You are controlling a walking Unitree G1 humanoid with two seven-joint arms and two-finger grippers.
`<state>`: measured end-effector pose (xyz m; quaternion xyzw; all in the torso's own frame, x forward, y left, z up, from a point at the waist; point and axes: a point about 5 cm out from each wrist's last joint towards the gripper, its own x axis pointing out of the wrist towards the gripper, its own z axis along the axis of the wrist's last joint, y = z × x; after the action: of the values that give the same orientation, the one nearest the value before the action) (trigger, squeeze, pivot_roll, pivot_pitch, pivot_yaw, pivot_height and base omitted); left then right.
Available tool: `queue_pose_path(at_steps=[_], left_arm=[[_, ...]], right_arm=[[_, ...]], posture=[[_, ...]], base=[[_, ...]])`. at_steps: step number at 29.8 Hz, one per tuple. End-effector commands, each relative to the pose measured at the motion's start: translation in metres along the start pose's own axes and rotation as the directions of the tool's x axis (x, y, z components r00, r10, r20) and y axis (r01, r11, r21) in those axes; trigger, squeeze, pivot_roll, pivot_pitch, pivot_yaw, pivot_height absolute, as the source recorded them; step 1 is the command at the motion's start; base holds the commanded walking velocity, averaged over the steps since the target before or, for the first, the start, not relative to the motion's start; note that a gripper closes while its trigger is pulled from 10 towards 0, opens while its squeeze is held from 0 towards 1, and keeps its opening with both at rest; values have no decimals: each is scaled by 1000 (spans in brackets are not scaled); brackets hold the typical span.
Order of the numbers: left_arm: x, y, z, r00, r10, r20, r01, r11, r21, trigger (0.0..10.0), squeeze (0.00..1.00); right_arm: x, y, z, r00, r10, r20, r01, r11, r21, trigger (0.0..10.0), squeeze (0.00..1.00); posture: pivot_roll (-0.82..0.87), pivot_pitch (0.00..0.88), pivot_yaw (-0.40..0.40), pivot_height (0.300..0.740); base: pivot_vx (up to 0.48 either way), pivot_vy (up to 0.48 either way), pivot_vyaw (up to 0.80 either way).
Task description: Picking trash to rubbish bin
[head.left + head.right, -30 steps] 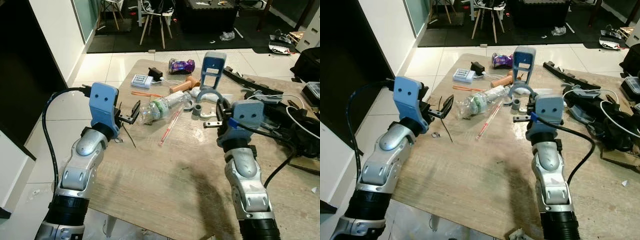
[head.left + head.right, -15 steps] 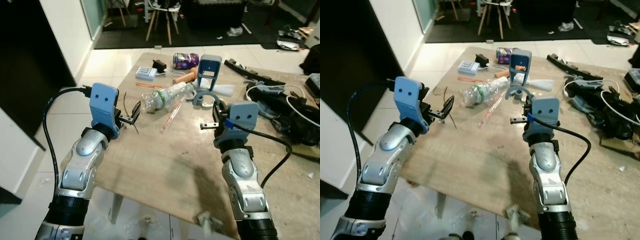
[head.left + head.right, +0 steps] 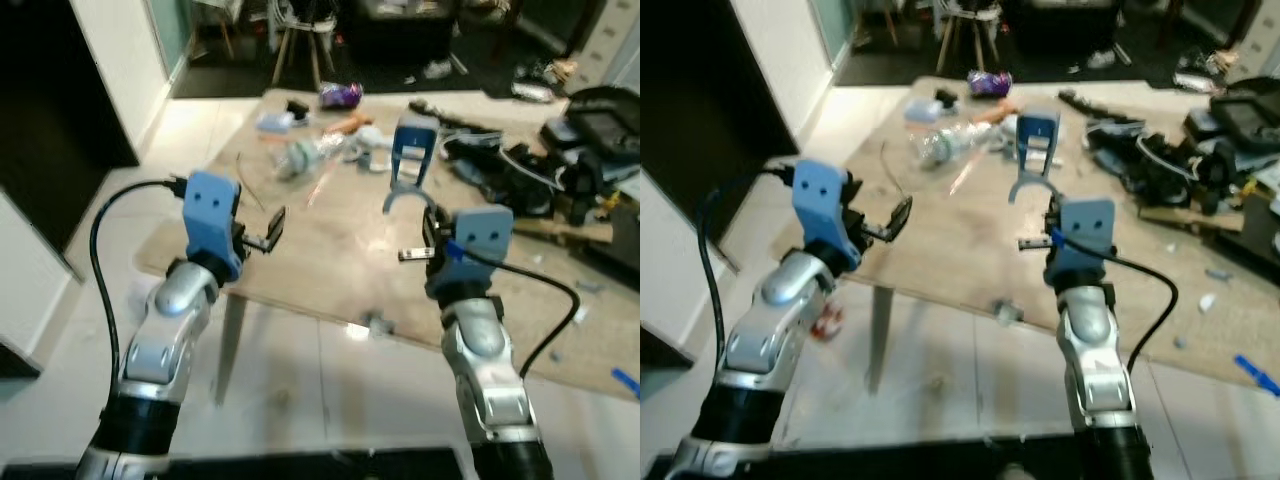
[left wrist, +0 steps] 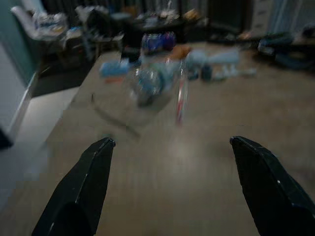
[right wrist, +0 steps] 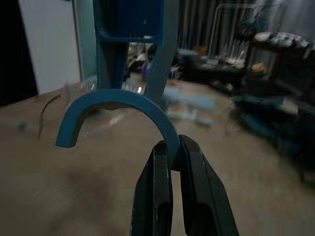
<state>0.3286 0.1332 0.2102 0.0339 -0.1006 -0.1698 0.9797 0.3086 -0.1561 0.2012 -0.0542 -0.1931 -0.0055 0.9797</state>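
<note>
Cluttered wooden table (image 3: pixel 330 250) on white tile floor (image 3: pixel 290 370); right gripper (image 5: pixel 171 162) clenched on blue plastic frame (image 5: pixel 129 59), left gripper (image 4: pixel 172 147) spread wide near table edge.

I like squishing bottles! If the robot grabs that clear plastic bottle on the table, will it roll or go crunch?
The clear plastic bottle lies on its side, so a nudge would probably roll it. It looks crumpled and empty, so likely light, and it may crunch further when squeezed. The left gripper hovers open, well short of it.

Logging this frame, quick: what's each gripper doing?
Left gripper: open, holding nothing.
Right gripper: shut on the blue frame.
</note>
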Motion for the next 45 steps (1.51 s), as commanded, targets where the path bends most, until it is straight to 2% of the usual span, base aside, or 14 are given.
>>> queue_pose_path(at_steps=[1,7,15,24,36,41,45], left_arm=[[0,-5,-3,999,-38,-19,38,999,-3,10000,0],[0,-11,-5,994,-97,-52,99,994,40,10000,0],[-2,-15,-12,985,-137,-100,145,987,73,10000,0],[-2,-19,-14,978,-171,-119,178,983,51,10000,0],[0,-17,-14,980,-153,-124,161,985,57,10000,0],[1,-9,-14,989,-92,-116,100,993,61,10000,0],[0,-7,-20,982,-87,-167,95,995,40,10000,0]], right_arm=[[-3,-3,-3,1000,-12,-19,12,1000,-6,10000,0],[-3,-3,-3,1000,-18,-21,18,1000,-4,10000,0],[-6,-3,-4,999,-23,-29,23,1000,-2,10000,0],[-7,-4,-5,999,-29,-39,29,1000,3,10000,0],[-6,-6,-5,998,-42,-40,43,999,21,10000,0],[-6,-5,-4,999,-37,-31,38,999,21,10000,0],[-6,-5,-4,999,-37,-28,37,999,21,10000,0]], posture=[[-17,132,68,740],[-15,136,71,740],[-13,141,73,740],[-12,145,79,740],[-13,144,80,740],[-14,134,81,740],[-16,129,80,740]], base=[[0,0,0],[0,0,0],[0,-480,0],[0,-107,0],[0,0,0],[0,0,0],[0,120,0]])
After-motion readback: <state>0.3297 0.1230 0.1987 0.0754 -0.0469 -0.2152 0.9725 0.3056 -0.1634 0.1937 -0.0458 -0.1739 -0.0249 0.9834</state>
